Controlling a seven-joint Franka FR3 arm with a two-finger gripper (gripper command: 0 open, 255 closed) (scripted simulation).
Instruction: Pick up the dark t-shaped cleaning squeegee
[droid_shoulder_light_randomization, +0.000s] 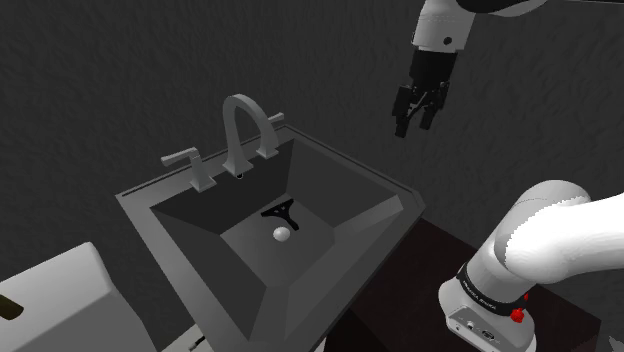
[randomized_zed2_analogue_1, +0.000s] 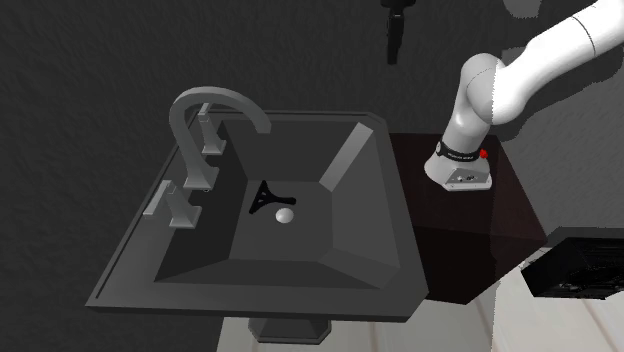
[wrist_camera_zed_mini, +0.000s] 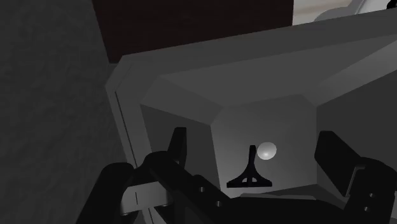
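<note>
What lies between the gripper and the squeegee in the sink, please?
Nothing: in the shoulder view, only open air separates the gripper from the squeegee in the sink.

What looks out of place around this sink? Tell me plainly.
A small black squeegee lies flat on the bottom of the sink, right beside the drain. A cleaning tool lying in the basin looks misplaced; nothing else seems askew, spilled or damaged.
</note>
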